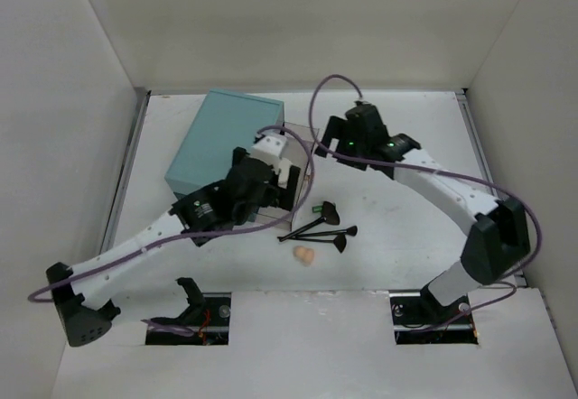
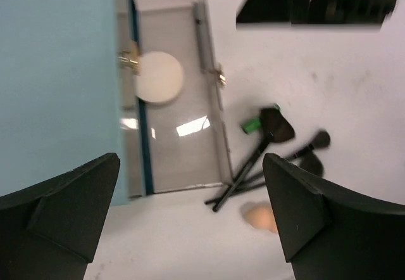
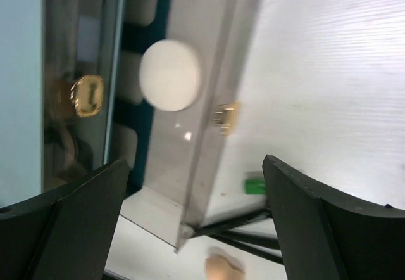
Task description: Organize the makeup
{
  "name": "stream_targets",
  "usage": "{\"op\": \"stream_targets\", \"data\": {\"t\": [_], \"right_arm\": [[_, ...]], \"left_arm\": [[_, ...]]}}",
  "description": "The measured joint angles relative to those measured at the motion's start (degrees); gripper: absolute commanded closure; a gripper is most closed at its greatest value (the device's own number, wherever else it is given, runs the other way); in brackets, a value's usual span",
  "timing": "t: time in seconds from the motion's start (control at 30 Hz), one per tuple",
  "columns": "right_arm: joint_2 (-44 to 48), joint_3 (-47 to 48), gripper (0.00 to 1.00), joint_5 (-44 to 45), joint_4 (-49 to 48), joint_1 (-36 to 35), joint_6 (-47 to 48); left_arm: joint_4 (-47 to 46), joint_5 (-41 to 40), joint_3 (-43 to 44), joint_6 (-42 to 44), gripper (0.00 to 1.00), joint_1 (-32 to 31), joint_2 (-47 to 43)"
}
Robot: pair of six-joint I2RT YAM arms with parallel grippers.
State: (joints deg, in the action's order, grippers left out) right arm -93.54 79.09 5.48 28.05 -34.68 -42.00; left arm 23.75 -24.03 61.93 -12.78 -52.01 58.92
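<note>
A round white puff (image 2: pixel 158 77) (image 3: pixel 170 75) lies in the teal box's pulled-out clear drawer. Black-handled brushes (image 1: pixel 321 227) (image 2: pixel 266 150) (image 3: pixel 253 229) lie crossed on the table right of the drawer, with a small green item by one brush's head. A peach sponge (image 1: pixel 304 255) (image 2: pixel 261 217) (image 3: pixel 223 267) lies just in front of them. My left gripper (image 1: pixel 271 178) (image 2: pixel 190 229) is open and empty above the drawer's near end. My right gripper (image 1: pixel 336 142) (image 3: pixel 196 229) is open and empty over the table, just right of the drawer's far end.
The teal box stands at the back left (image 2: pixel 57 83), its clear drawer pulled out. A gold clasp (image 3: pixel 88 95) shows on the box's wall, another (image 3: pixel 226 115) on the drawer's outer edge. White walls close in the table on three sides.
</note>
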Motion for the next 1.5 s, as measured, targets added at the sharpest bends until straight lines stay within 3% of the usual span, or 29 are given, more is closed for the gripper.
{"op": "stream_targets", "data": {"t": [0.17, 0.4, 0.97, 1.03, 1.1, 1.17, 1.2, 1.37, 1.5], "right_arm": [[13.60, -11.61, 0.03, 1.22, -0.52, 7.96, -0.02], [20.13, -21.16, 0.01, 1.16, -0.24, 9.38, 0.24], [24.26, -26.88, 0.00, 0.76, -0.57, 11.56, 1.29], [25.05, -27.67, 0.00, 0.70, -0.59, 11.80, 1.29], [25.79, -28.35, 0.01, 0.68, -0.61, 11.93, 1.29], [26.58, -28.79, 0.01, 0.52, -0.61, 12.20, 1.27], [27.04, -29.00, 0.01, 0.52, -0.66, 12.37, 1.27], [29.73, -29.46, 0.01, 0.50, -0.66, 13.07, 1.27], [31.74, -29.51, 0.01, 0.48, -0.68, 13.60, 1.29]], "left_arm": [[0.81, 1.18, -1.22, -0.48, 0.00, -13.07, 9.44], [4.22, 6.14, -1.25, -3.63, 0.01, -24.52, 23.08], [3.43, 8.41, -1.33, -4.96, 0.31, -21.73, 40.13], [2.86, 8.09, -1.01, -4.76, 0.45, -21.05, 40.57], [2.49, 7.23, -0.68, -4.28, 0.70, -20.65, 41.18], [2.84, 6.08, -0.39, -3.63, 0.87, -20.37, 41.64], [3.19, 5.60, -0.26, -3.48, 0.90, -20.28, 41.70], [4.63, 4.52, 1.11, -3.06, 0.92, -21.14, 40.83], [4.55, 3.72, 2.62, -2.27, 0.88, -21.84, 35.08]]}}
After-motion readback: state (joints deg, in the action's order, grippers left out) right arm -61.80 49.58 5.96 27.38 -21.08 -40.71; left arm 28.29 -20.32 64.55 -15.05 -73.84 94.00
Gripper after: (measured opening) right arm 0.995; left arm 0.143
